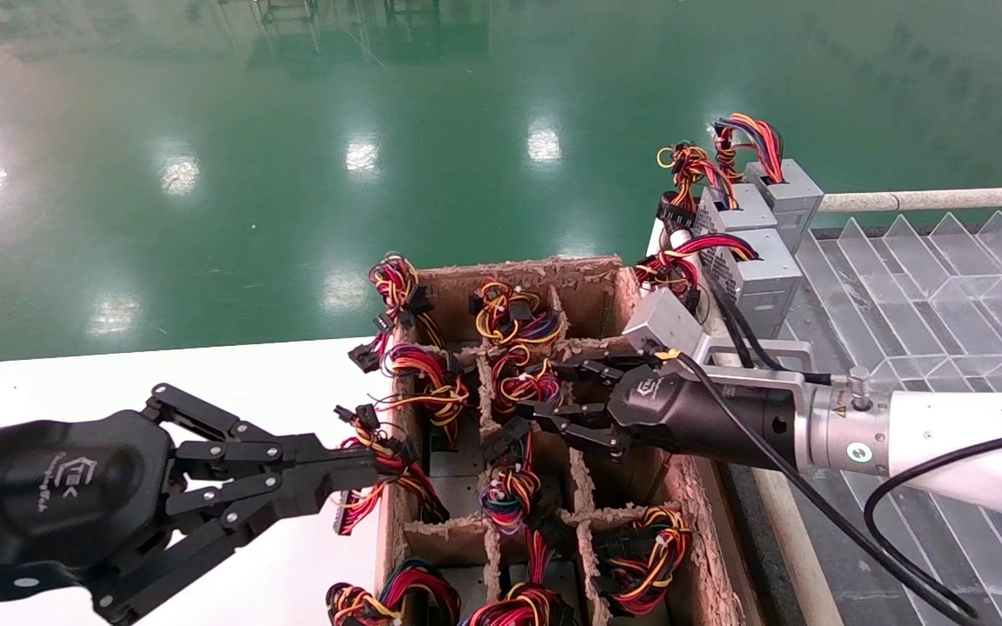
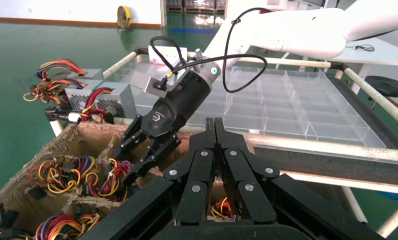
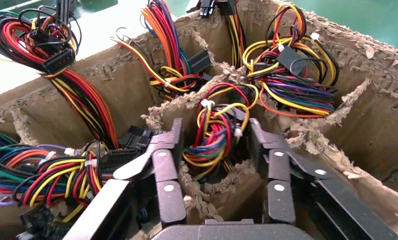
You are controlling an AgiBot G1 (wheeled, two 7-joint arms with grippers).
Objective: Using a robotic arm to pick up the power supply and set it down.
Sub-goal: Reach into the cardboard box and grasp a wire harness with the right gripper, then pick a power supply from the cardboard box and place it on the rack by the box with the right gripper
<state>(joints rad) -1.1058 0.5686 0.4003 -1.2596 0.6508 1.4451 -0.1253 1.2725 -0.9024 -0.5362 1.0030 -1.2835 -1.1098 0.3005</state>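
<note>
A torn cardboard box [image 1: 588,287] with dividers holds several power supplies, each showing as a bundle of red, yellow and black wires. My right gripper [image 1: 544,389] hangs open over a middle cell. Its fingers [image 3: 169,160] stand on either side of the wire loop of the power supply [image 3: 214,137] in that cell, also seen from the head camera [image 1: 520,380]. The metal body is hidden down in the cell. My left gripper [image 1: 379,465] is shut on nothing, its tips [image 2: 215,124] by the box's left wall, close to the wires there.
Three grey power supplies [image 1: 758,261] stand upright beyond the box at the right. A clear divided plastic tray [image 1: 927,287] fills the right side behind a white rail [image 1: 927,200]. The white table [image 1: 249,382] lies left of the box, green floor beyond.
</note>
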